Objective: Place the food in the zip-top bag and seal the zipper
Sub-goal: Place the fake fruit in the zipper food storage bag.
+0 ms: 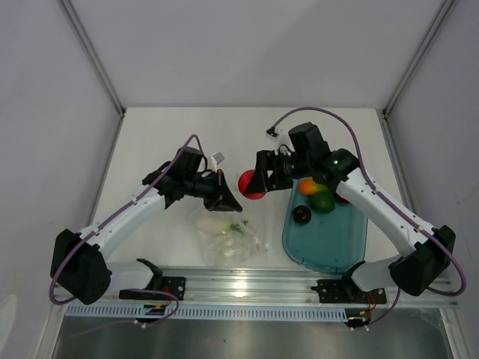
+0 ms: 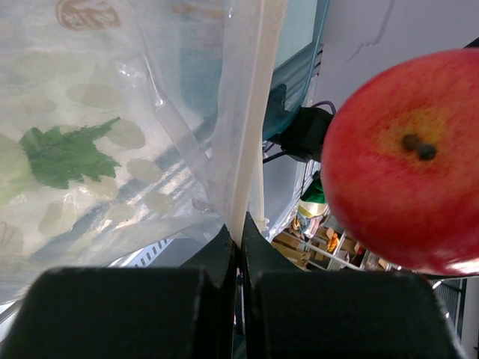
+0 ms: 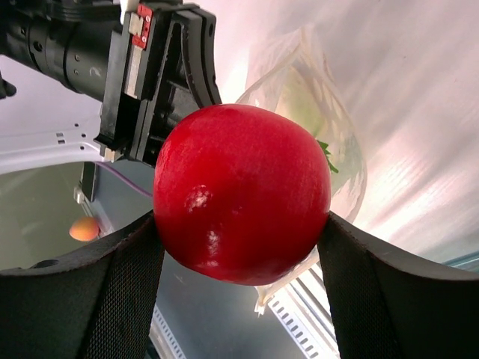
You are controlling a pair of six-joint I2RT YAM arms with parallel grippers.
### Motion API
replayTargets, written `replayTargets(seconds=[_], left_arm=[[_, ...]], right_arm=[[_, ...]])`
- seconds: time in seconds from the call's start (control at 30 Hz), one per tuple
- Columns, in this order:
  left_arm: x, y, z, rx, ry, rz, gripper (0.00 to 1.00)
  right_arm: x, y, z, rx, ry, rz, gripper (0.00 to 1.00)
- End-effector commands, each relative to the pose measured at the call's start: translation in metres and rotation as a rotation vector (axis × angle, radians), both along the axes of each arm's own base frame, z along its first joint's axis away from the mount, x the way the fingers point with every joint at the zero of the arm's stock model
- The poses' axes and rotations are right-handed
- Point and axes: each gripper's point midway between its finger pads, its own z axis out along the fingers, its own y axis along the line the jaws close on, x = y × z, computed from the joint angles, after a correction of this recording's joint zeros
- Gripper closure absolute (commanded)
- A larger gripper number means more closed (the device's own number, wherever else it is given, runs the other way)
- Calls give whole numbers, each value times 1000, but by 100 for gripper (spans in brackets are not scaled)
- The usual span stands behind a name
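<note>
Red toy apple (image 3: pixel 243 172) fills the right hand (image 3: pixel 239 224), whose fingers are spread wide and seated on its two sides. The left hand (image 2: pixel 239 241) is pressed tight together, pinching the zipper (image 2: pixel 245 112) at the mouth of the zip-top bag (image 1: pixel 228 238). That edge is lifted while the rest of the pouch lies on the desk (image 1: pixel 172 134).

The apple hangs just beside the left hand's fingertips. The bag lies straight ahead of the right hand, past the apple. The zipper's long axis runs straight out from the left pinch, so the next move likely turns on passing the apple over that lip.

Only the left wrist view shows the apple's stem dimple; all three views show a green leaf (image 2: pixel 67 153) inside the bag. Only the top view shows the other pieces in the teal tray (image 1: pixel 329 243), back by the right hand's wrist.
</note>
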Motion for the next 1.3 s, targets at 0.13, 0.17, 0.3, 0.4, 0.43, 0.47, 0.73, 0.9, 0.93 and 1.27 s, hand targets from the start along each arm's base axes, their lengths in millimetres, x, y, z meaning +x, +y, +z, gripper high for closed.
replayTargets(seconds=[0.13, 0.17, 0.3, 0.4, 0.43, 0.47, 0.73, 0.9, 0.93, 1.27], left_arm=[[10, -6, 26, -52, -58, 9, 99], [11, -7, 28, -55, -63, 11, 99], [15, -7, 35, -61, -88, 25, 100], [16, -7, 37, -65, -93, 30, 100], [17, -8, 38, -68, -93, 28, 99], [16, -9, 39, -71, -92, 27, 100], [19, -10, 43, -85, -97, 28, 99], [19, -11, 43, -86, -96, 27, 100], [19, -11, 43, -86, -95, 27, 99], [17, -9, 42, -86, -97, 29, 99]], right_arm=[[-13, 7, 0, -15, -29, 70, 83], [-13, 6, 0, -20, -33, 71, 80], [-15, 5, -7, -40, -18, 73, 71], [-15, 3, -14, -55, -3, 69, 61], [-16, 3, -16, -63, 0, 68, 58], [-15, 2, -16, -65, -2, 64, 51], [-10, -2, -21, -101, -12, 32, 1], [-8, -2, -17, -95, -28, 24, 1], [-8, -2, -16, -94, -29, 24, 1], [-2, -8, -14, -120, -43, -23, 1]])
